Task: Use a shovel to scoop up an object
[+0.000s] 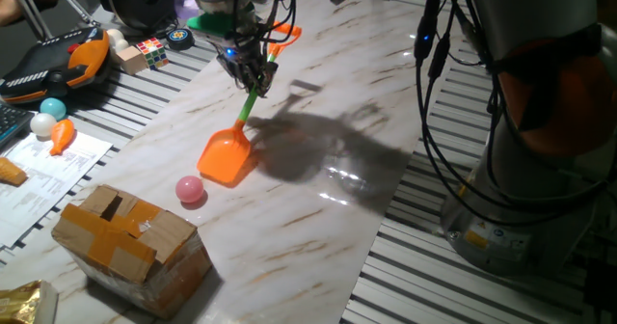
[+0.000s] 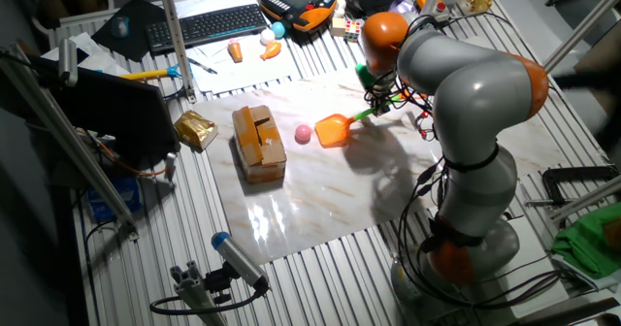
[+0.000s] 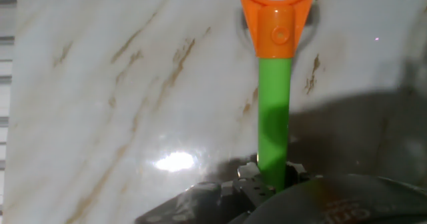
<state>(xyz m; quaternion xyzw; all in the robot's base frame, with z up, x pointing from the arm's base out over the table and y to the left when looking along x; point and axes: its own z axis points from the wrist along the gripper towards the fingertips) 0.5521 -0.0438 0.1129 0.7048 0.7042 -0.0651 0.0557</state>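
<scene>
My gripper is shut on the light green shaft of the shovel, which slants down to the left. Its orange blade sits low over the marble board, a short way right of and behind the pink ball; the two are apart. I cannot tell if the blade's edge touches the board. The other fixed view shows the blade right of the ball. In the hand view the shaft runs from my gripper up to the orange D-shaped end; blade and ball are hidden there.
A taped cardboard box stands just in front and left of the ball. A white ball, a teal ball and a toy carrot lie off the board at left. A gold packet lies beside the box.
</scene>
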